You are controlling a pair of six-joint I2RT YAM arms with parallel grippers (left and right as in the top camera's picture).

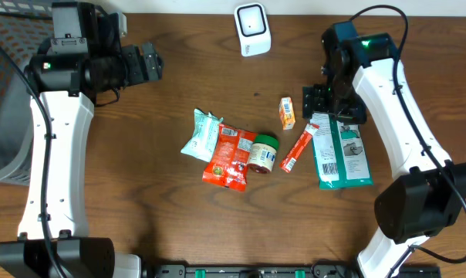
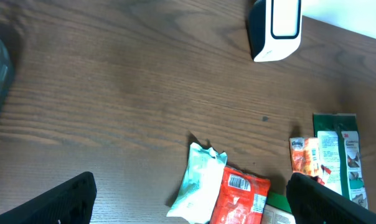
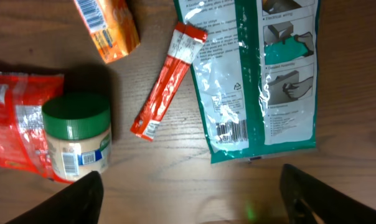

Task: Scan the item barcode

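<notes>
Nearest the lens in the right wrist view, the right gripper's (image 1: 319, 99) two dark fingers (image 3: 76, 199) stand spread wide with only bare table between them. They hover above the far end of a flat teal-and-white plastic pack (image 3: 256, 74), whose barcode faces up, without touching it. The left gripper (image 1: 152, 64) hangs at the far left of the table, well apart from the goods, its fingers (image 2: 63, 202) also spread wide and holding nothing.

The surface is a dark brown wood-grain table (image 1: 163, 216). Of the room only a pale strip beyond the far edge shows. A grey mesh basket (image 1: 0, 93) stands on the table's left side.

There are two white arms, one basket and one scanner, a white rounded box with a dark-rimmed pale window (image 1: 252, 29), upright at the far edge.

Six items lie in a loose cluster at mid-table:
- The teal pack, on the right.
- A slim red stick sachet (image 1: 298, 150), just beside it.
- A small orange packet (image 1: 287, 112), above the sachet.
- A jar with a green lid (image 1: 263, 152), lying on its side.
- A crinkled red foil bag (image 1: 228, 155), touching the jar, barcode up.
- A pale mint-green pouch (image 1: 200, 134), partly overlapped by the red bag.

None of them is near the scanner.
</notes>
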